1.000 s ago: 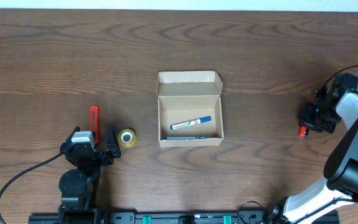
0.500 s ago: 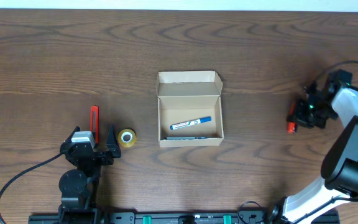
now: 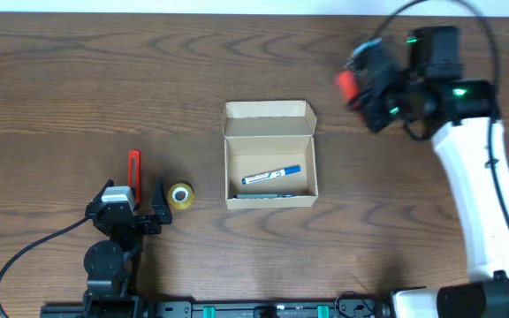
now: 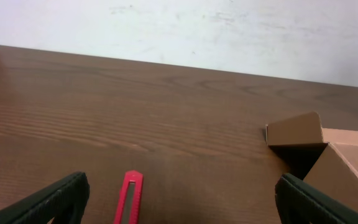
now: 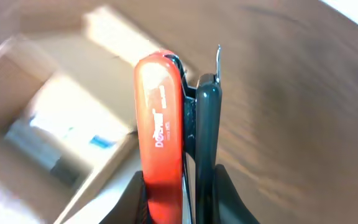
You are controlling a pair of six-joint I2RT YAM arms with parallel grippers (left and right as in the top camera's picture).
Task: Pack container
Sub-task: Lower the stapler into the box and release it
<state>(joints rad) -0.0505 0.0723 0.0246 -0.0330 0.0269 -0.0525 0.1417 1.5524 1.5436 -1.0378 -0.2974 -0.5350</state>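
The container (image 3: pixel 269 155), a tan cardboard box, sits mid-table with its flap lid open at the back and a blue-and-white marker (image 3: pixel 271 174) inside. My right gripper (image 3: pixel 367 86) is raised to the right of and behind the box, shut on a red and dark grey stapler-like tool (image 3: pixel 346 84). In the right wrist view the tool (image 5: pixel 160 118) stands upright between the fingers of the gripper (image 5: pixel 182 199), with the blurred container (image 5: pixel 61 124) below left. My left gripper (image 3: pixel 132 210) rests open near the front left, holding nothing.
A red utility knife (image 3: pixel 133 168) lies just ahead of the left gripper and, in the left wrist view, the knife (image 4: pixel 129 199) lies between its fingers (image 4: pixel 48 202). A small tape roll (image 3: pixel 180 195) sits beside it. The box corner (image 4: pixel 297 130) shows at that view's right.
The right arm has swung up from the table's far right edge and leftward toward the box, carrying the red tool. The left arm has not moved.
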